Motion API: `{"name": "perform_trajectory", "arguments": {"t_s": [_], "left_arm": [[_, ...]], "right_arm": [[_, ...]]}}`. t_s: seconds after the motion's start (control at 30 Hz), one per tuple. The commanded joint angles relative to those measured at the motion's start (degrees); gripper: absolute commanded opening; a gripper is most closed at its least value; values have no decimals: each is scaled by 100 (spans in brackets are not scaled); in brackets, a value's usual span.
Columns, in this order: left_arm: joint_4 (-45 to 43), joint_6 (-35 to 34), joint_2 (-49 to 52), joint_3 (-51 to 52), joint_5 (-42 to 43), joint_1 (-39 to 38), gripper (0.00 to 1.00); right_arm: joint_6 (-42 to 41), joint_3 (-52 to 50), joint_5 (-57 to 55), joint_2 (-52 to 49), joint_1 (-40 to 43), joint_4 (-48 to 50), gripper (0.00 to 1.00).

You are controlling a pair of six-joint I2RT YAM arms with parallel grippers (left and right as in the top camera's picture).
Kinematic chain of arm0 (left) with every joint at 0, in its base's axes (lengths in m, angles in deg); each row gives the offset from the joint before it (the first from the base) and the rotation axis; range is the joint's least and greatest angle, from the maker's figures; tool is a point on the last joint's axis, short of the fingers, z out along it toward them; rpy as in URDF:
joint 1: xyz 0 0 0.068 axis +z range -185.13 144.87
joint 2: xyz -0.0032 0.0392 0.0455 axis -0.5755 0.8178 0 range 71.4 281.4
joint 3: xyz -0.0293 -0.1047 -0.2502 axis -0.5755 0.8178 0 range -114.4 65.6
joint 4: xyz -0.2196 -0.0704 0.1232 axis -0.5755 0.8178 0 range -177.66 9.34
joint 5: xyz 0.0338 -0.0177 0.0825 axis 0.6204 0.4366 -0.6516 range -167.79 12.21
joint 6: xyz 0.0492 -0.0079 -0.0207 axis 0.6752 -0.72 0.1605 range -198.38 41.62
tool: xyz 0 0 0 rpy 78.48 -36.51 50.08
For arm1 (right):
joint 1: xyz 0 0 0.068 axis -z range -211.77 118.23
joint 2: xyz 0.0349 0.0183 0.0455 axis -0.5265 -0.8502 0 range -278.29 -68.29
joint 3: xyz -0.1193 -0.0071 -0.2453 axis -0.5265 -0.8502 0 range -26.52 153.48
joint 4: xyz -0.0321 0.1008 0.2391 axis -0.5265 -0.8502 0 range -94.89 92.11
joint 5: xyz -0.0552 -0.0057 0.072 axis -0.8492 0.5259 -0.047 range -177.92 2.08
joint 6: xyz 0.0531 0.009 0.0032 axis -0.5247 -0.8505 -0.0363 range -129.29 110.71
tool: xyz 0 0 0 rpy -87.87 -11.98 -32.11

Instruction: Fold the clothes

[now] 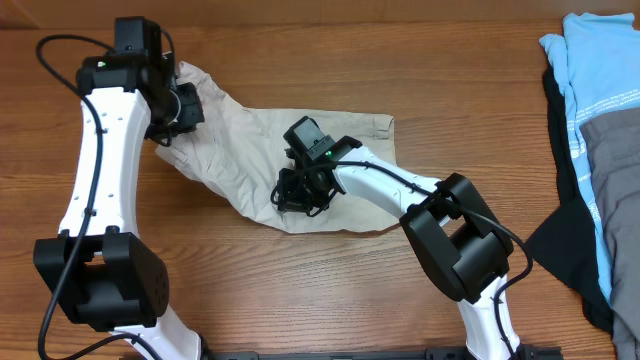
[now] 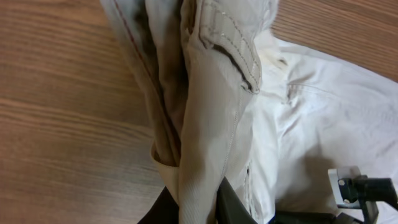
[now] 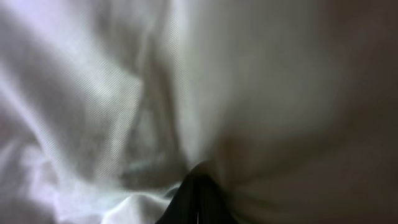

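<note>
L gripper (image 1: 183, 108) is clamped on the shorts (image 1: 250, 140). In the L wrist view a thick doubled ridge of beige cloth comes straight out from betw. the dark fingers (image 2: 231, 204) and runs on ahead of them. A stitched seam (image 2: 239, 53) sits further out along that ridge, and paler flat cloth lies just to the R of the jaws. To the L of the jaws is bare wood of the table (image 1: 450, 60). From overhead, these jaws hold the shorts' far-L end, which is bunched up there. The rest of the garment spreads away from them across the table toward the R gripper (image 1: 298, 196). That one points down into the middle of the shorts w/ cloth on every side of it. In the R wrist view fabric fills the frame and creases run in toward the narrow dark fingertips, so its jaws look closed on a small pinch of cloth, tho the view is blurry. The shorts lie creased, not flat, w/ the waistband edge beyond the R jaws on the side away from the L gripper. Well apart from both grippers, at the table's R edge, is a pile: a grey garment over a blue garment and a black garment (image 1: 565, 240).
</note>
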Motion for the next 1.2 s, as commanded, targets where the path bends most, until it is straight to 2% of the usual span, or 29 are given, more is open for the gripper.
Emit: {"name": "perform_trajectory", "arguments": {"t_s": [0.0,0.23,0.43,0.57,0.7,0.83,0.9,1.17], "left_arm": [[-90,345,-258,-214,44,-107,7],[-72,345,-260,-214,48,-118,4],[13,343,-260,-319,52,-118,4],[247,343,-260,-549,52,-118,4],[468,345,-260,-791,195,-118,4],[645,343,-260,-857,470,-118,4],[787,343,-258,-835,479,-131,4],[1220,339,-258,-791,129,-170,4]], "right_arm": [[470,511,345,162,249,-247,4],[367,730,367,256,551,-850,4],[20,501,278,247,31,-802,4],[-675,308,-308,232,-260,-885,4],[-831,87,-415,127,-492,-461,4],[-824,-140,-509,17,-643,216,4],[-713,-140,-564,11,-649,223,4],[37,234,-116,592,-328,-525,4]]}}
